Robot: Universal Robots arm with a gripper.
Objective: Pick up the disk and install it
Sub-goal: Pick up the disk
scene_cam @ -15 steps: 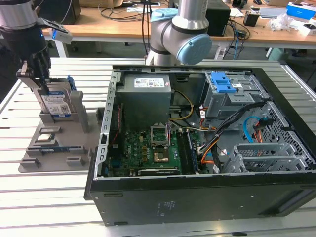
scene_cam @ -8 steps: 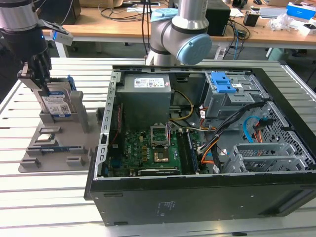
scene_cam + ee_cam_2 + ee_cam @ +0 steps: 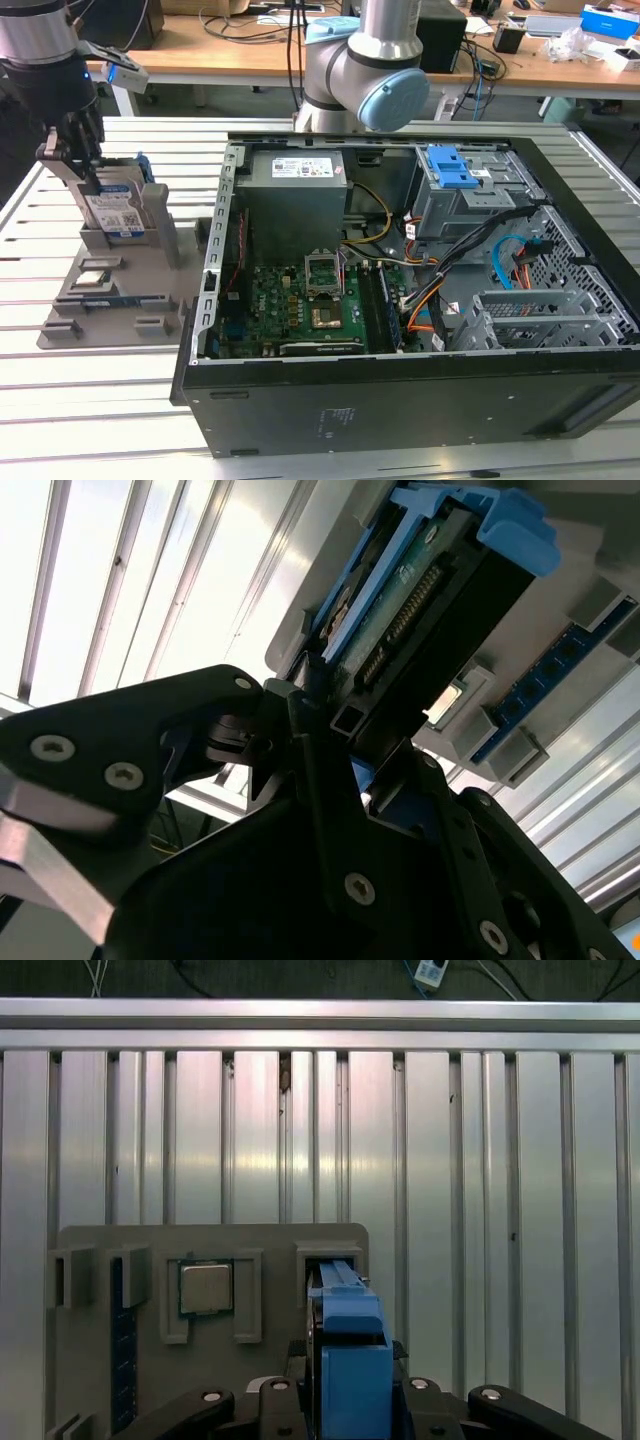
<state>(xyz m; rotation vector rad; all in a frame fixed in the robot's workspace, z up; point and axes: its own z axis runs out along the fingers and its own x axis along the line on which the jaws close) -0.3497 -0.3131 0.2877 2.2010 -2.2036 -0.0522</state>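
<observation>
In a workshop, a robot arm's gripper (image 3: 85,165) reaches down at the exterior view's left over a ribbed aluminium surface (image 3: 90,400), its black jaws closed on the upper end of the disk (image 3: 115,212). The disk stands upright on edge in a slot of a grey parts holder (image 3: 110,312). Its white-and-blue label faces the room, and whether it has left the slot cannot be told. In the first wrist view the disk's blue carrier (image 3: 350,1360) sits between the jaws, with a square processor chip (image 3: 205,1288) lying in a neighbouring pocket of the holder (image 3: 210,1250) and the slatted surface (image 3: 450,1160) beyond. The second wrist view shows the disk's connector edge (image 3: 420,600) from above. Just beside the holder, towards the exterior view's right, an open black computer case (image 3: 400,410) lies on its side, showing a green motherboard (image 3: 300,300), a grey power-supply box (image 3: 295,200) and a metal bay with a blue latch (image 3: 455,170). Behind, a wood-coloured surface (image 3: 250,50) carries cables and boxes.
</observation>
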